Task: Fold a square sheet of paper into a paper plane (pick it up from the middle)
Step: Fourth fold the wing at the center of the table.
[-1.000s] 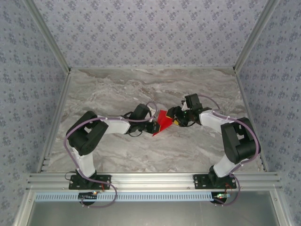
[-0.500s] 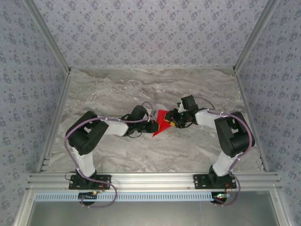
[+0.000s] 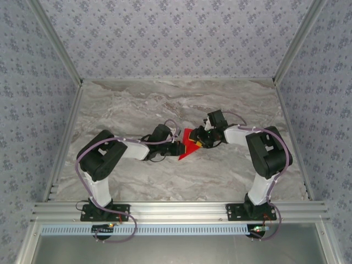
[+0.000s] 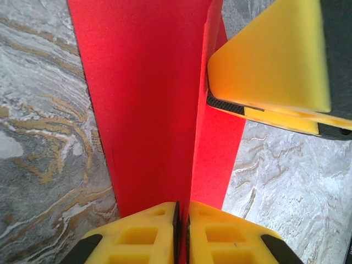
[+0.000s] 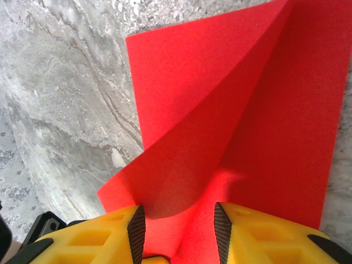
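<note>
A grey-veined marble table (image 3: 137, 104) lay inside patterned walls. The paper (image 3: 190, 143) sat near its middle, with the left gripper (image 3: 177, 147) on one side and the right gripper (image 3: 201, 141) on the other.

The sheet was partly folded. In the left wrist view it rose as a ridge with red flaps falling to either side. In the right wrist view one flap curved up off the marble while the rest lay flat.

Such paper would likely handle as light, thin and limp. It would hold a crease but slide easily on the smooth stone, and it could wrinkle or tear if the two grippers pulled against each other. The surest hold looked to be on the fold near the middle, where doubled layers lend some stiffness, not on a loose corner.

The left gripper was clamped on the ridge, its pads pressed together with the red edge pinched between them. The right gripper stood with its jaws a moderate gap apart, both on one side of the lifted flap, which rose outside that gap. One of its fingers (image 4: 269, 55) lay close against the fold's edge. It probably touched, though the close view left that uncertain.
</note>
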Controlling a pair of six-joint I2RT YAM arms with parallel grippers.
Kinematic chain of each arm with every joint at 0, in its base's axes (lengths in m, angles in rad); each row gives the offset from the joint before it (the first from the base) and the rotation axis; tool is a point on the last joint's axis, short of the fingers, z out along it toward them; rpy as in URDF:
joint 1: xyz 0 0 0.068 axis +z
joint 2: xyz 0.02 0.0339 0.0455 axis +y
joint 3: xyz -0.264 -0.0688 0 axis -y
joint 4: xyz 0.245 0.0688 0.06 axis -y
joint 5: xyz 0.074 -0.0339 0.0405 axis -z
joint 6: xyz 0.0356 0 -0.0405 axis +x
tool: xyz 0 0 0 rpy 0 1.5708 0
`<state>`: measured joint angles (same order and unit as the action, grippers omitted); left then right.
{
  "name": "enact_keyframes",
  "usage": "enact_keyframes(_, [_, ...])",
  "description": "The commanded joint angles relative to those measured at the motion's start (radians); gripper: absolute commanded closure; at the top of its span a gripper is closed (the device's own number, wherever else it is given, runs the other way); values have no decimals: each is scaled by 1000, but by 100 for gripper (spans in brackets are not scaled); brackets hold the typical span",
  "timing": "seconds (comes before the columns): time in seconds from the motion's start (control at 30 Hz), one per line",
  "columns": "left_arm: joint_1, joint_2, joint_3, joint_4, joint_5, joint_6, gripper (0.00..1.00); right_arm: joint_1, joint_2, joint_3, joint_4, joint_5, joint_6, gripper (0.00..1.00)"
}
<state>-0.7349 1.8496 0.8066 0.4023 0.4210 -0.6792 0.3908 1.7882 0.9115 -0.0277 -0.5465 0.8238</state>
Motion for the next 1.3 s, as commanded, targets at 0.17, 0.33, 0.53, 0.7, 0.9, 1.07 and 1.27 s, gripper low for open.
enact_keyframes(0.17, [9, 14, -4, 32, 39, -26, 82, 19, 36, 45, -55, 17, -31, 59])
enact_keyframes(0.33, [19, 26, 3, 42, 80, -58, 74, 26, 49, 63, -100, 46, -44, 58])
enact_keyframes(0.53, [33, 3, 3, 15, 95, -62, 69, 37, 61, 81, -157, 82, -55, 56])
enact_keyframes(0.7, [56, -68, -17, -44, 77, -48, 63, 38, 67, 87, -185, 101, -63, 55])
enact_keyframes(0.9, [74, -174, -24, -166, 3, -36, 57, 40, 76, 93, -217, 127, -68, 54])
enact_keyframes(1.07, [74, -183, 2, -145, 35, -82, 64, 45, 92, 101, -245, 149, -79, 54])
enact_keyframes(1.27, [69, -115, 69, -136, 120, -106, 77, 58, 112, 125, -303, 201, -92, 53])
